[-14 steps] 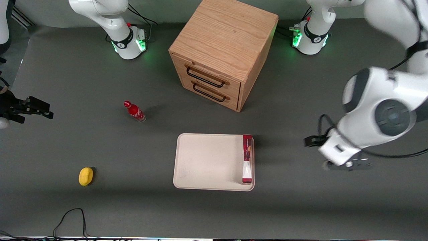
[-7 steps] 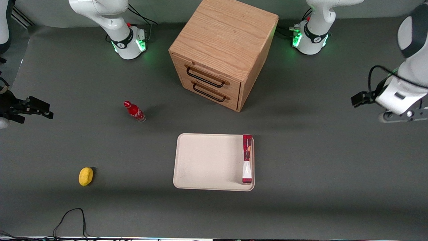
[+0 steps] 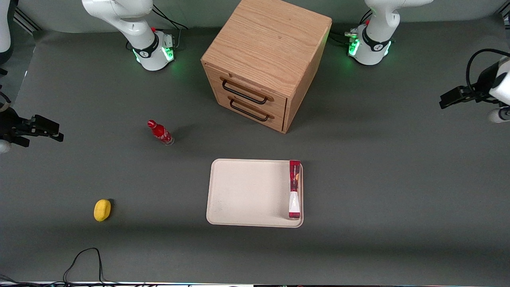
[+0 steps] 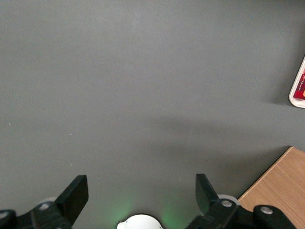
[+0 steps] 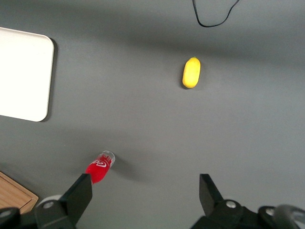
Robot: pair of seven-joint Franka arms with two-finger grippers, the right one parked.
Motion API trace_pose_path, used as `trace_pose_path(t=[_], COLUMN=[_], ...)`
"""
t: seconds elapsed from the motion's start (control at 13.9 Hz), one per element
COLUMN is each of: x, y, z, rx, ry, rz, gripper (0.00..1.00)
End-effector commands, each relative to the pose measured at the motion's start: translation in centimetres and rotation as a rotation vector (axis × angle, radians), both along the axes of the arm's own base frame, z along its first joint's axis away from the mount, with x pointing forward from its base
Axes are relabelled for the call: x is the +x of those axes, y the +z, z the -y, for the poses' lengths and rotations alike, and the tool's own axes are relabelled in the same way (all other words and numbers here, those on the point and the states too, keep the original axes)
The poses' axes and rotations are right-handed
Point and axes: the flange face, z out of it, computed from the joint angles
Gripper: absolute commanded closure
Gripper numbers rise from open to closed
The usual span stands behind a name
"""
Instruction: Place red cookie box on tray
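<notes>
On the tray: the red cookie box (image 3: 294, 189) stands on its narrow edge against the rim nearest the working arm's end of the tray (image 3: 247, 193).
Long axis: runs along that short rim, toward and away from the front camera.
Gripper: the left gripper (image 4: 140, 198) hovers over bare table at the working arm's end, well apart from the box, fingers spread and holding nothing.
Judgement: placement looks done; no further reach seems needed.

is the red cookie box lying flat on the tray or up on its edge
On its edge. The red cookie box shows only its narrow red-and-white side, standing along the tray rim nearest the working arm. The gripper hangs open, far off over bare table.
</notes>
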Motion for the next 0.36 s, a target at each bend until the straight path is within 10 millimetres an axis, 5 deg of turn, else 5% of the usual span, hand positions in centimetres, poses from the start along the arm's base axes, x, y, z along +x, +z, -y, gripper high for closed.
trace_pose_path(t=[0.0, 0.29], x=[0.1, 0.4], y=[1.5, 1.0], z=[1.0, 2.1], rx=[-0.009, 0.016], ry=[-0.021, -0.040], rz=[0.000, -0.008], gripper=[0.00, 0.00])
